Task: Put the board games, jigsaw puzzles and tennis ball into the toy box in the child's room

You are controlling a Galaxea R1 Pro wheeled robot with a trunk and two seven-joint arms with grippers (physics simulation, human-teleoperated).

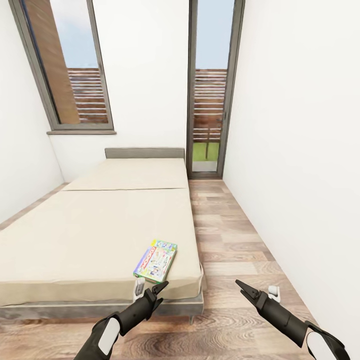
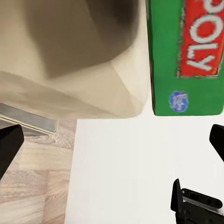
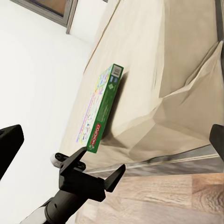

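Observation:
One board game (image 1: 155, 260), a white Monopoly-style box with a green edge, lies flat near the foot corner of the bed (image 1: 95, 235). My left gripper (image 1: 150, 287) hangs open just in front of that corner, a little short of the box. Its wrist view has the box's green side (image 2: 186, 56) close ahead. My right gripper (image 1: 256, 288) is open over the floor to the right of the bed. From the right wrist, the box (image 3: 100, 109) lies beyond the left gripper (image 3: 91, 170). The table, toy box, jigsaw puzzles and tennis ball are out of view.
A wood-plank floor strip (image 1: 235, 250) runs between the bed and the white right wall (image 1: 300, 175). A tall glass door (image 1: 210, 100) stands at its far end. A window (image 1: 70, 70) is to the left of the grey headboard (image 1: 144, 152).

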